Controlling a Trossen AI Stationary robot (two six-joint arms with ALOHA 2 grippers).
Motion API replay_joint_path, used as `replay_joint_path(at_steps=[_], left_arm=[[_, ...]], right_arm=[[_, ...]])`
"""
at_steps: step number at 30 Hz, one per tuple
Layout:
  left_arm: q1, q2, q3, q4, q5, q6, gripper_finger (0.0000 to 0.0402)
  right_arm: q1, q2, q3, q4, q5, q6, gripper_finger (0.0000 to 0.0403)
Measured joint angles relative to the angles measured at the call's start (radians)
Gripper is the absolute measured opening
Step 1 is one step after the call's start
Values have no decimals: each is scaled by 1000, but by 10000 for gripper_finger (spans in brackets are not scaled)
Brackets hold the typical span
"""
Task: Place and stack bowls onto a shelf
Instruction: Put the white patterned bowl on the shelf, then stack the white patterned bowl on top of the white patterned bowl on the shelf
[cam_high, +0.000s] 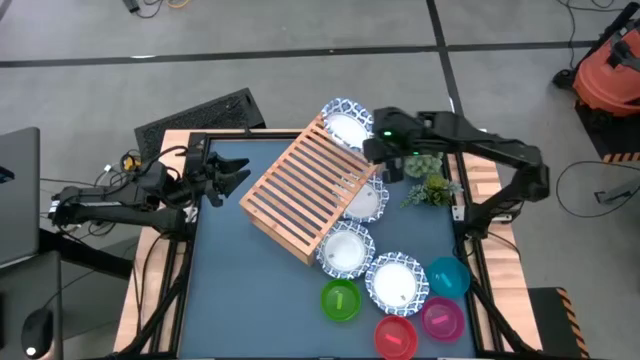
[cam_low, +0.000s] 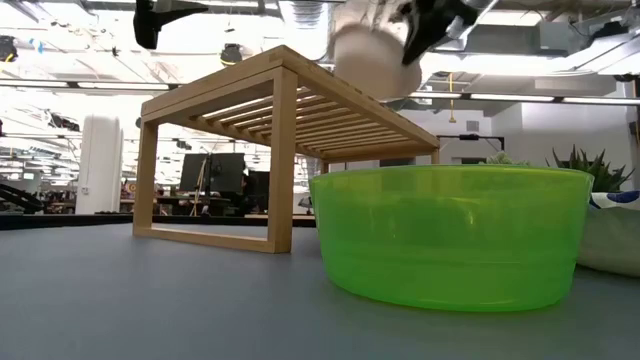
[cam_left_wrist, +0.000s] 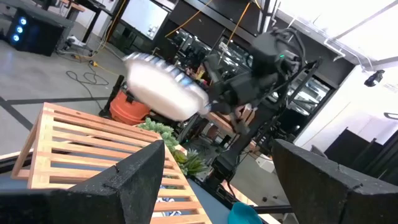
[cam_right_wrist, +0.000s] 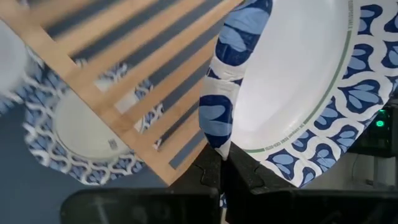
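Note:
The light-wood slatted shelf (cam_high: 300, 190) stands askew mid-table. My right gripper (cam_high: 368, 148) is shut on a white bowl with a blue patterned rim (cam_high: 345, 128), held over the shelf's far right corner. It also shows blurred in the low view (cam_low: 375, 60) and the left wrist view (cam_left_wrist: 165, 87). A second white bowl (cam_high: 368, 202) sits on the table partly under the shelf. Two more white bowls (cam_high: 345, 250) (cam_high: 397, 282) and green (cam_high: 341, 300), red (cam_high: 396, 335), magenta (cam_high: 441, 318) and teal (cam_high: 447, 277) bowls rest near the right front. My left gripper (cam_high: 230, 178) waits open at the table's left. My right gripper pinches the white bowl's blue patterned rim (cam_right_wrist: 217, 124) between its two fingers (cam_right_wrist: 211, 174), at the side of the bowl toward the table's right. The rim bends where the fingers meet it. The fingers slant down from the right. The bowl is lifted clear of the shelf, tilted.
A small green plant (cam_high: 432, 190) stands at the table's right edge beside the shelf. In the low view the green bowl (cam_low: 450, 235) fills the foreground, with the shelf (cam_low: 285, 110) behind it. Bare blue tabletop (cam_high: 240, 280) lies at the left front.

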Motion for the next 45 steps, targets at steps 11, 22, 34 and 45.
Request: replay_joint_path(at_steps=[11,22,34,45], left_arm=[[0,0,0,-27,-16,0,281],[0,0,0,-42,-29,0,281],[0,0,0,-42,-21,0,281],[0,0,0,-43,-20,0,281]], right_arm=[[1,158,1,2,8,-114,24],[-7,200,1,0,93,-129,51],[-4,200,2,2,86,-95,183],[56,79,147,-177,-142,175,230]])
